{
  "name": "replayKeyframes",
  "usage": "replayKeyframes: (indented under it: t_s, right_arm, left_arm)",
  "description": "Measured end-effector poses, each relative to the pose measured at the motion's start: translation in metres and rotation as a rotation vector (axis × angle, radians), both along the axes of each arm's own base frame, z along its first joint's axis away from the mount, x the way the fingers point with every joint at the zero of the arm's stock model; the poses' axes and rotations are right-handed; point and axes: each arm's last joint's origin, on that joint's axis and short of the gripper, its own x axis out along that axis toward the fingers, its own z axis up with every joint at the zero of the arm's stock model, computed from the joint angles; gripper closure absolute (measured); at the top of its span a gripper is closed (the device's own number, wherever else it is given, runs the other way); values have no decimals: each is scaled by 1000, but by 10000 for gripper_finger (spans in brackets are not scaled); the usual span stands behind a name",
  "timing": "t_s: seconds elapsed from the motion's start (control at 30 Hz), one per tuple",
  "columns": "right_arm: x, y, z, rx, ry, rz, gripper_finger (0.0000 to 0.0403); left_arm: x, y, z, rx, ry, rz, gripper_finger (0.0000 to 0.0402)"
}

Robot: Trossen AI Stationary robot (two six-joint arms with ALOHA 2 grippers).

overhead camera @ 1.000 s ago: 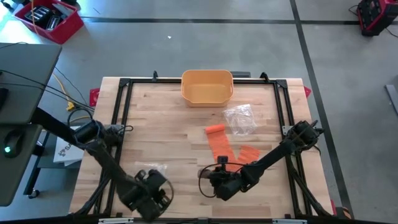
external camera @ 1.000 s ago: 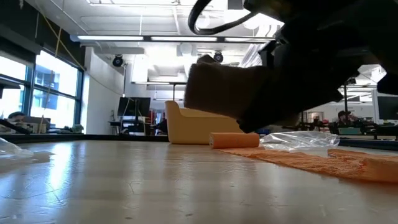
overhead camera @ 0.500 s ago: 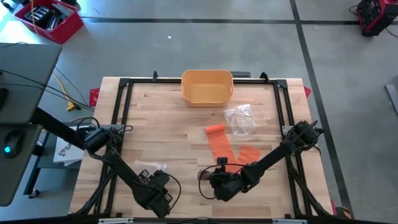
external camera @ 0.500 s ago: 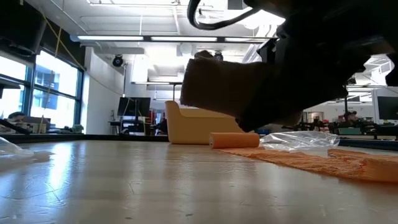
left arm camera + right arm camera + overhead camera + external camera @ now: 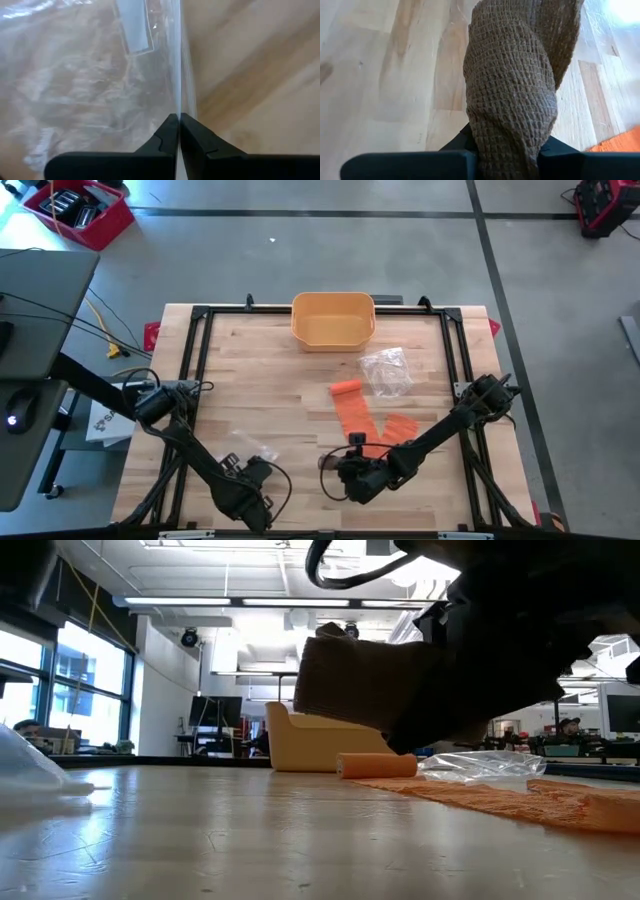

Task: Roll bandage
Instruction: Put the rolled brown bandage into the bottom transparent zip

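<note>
My right gripper (image 5: 507,150) is shut on a wad of brown crepe bandage (image 5: 512,85), held near the table's front middle (image 5: 345,470). An orange bandage (image 5: 358,418) lies unrolled on the wood, with its far end rolled up (image 5: 377,765). My left gripper (image 5: 178,122) points down at the front left (image 5: 248,475), shut on a clear plastic bag (image 5: 80,75) that bears a white label (image 5: 135,25). My left gripper pinches one edge of the clear bag (image 5: 179,107) between its two fingertips, coming from above and pointing down. The rest of the bag spreads out on the table. My right gripper pinches the brown bandage's lower end (image 5: 507,135) between its two fingers, slanting down from the table's right side. The wad (image 5: 360,690) sticks out past the fingertips, clear of the table.
A yellow bin (image 5: 333,318) stands at the far edge. A second clear plastic bag (image 5: 385,370) lies crumpled beside the orange roll. A black frame (image 5: 195,370) runs around the tabletop. Bare wood lies between the two grippers and at the far left.
My left gripper has sunk toward the clear bag at the front left and tipped steeper. In the low view the bag's near part has bulged up from the table. My right gripper has kept still with the brown bandage.
</note>
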Motion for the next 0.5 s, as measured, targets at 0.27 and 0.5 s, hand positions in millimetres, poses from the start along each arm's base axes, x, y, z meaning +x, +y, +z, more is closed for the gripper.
replayKeyframes:
  t_s: [0.27,0.5]
  right_arm:
    - [17,-6,-3,90,29,200,349]
    - [36,-24,-21,209,48,181,348]
  left_arm:
    - [14,2,31,163,-141,-79,399]
    - [14,8,27,244,-184,-81,401]
